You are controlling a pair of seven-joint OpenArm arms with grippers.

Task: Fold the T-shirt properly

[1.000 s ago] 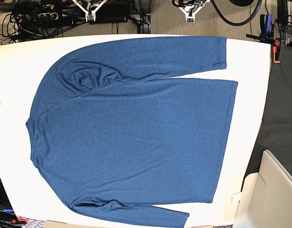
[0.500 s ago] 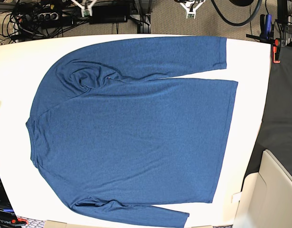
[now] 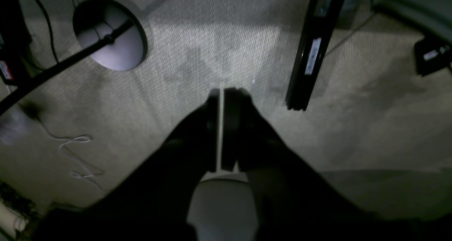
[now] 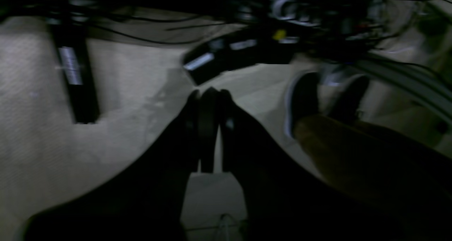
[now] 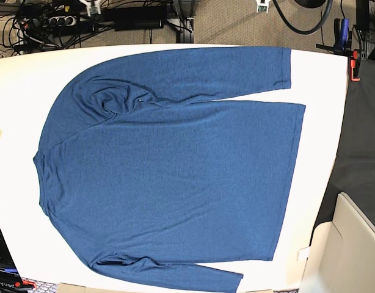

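The T-shirt (image 5: 169,168) lies spread flat on the white table (image 5: 16,91), covering most of its top. It is a plain dark-blue knit with a faint heathered fleck, soft and matte, no print anywhere. The collar end points to the left edge of the base view, the straight hem runs down the right side. One long sleeve lies along the top edge, its hemmed cuff square-cut near the upper right; the other sleeve runs along the bottom edge, its cuff ending at the table's lower rim. Around the upper armpit the cloth bunches into a swirl of soft creases, and a few ripples gather at the lower shoulder. The rest of the body is smooth.

Both arms are off the table, over the grey woven carpet (image 3: 353,128). The left gripper (image 3: 222,92) shows as two dark, flat fingers pressed nearly together with only a thin slit of light between them, clenched on nothing. Beside it stand a round disc-shaped stand base (image 3: 110,36) and a black rectangular leg (image 3: 310,54).

The right gripper (image 4: 208,92) is likewise closed, its dark fingers meeting at the tips with nothing caught in them. That view is dim and blurred; cables (image 4: 148,40) and a dark shoe with a pale sole (image 4: 300,100) lie beyond.
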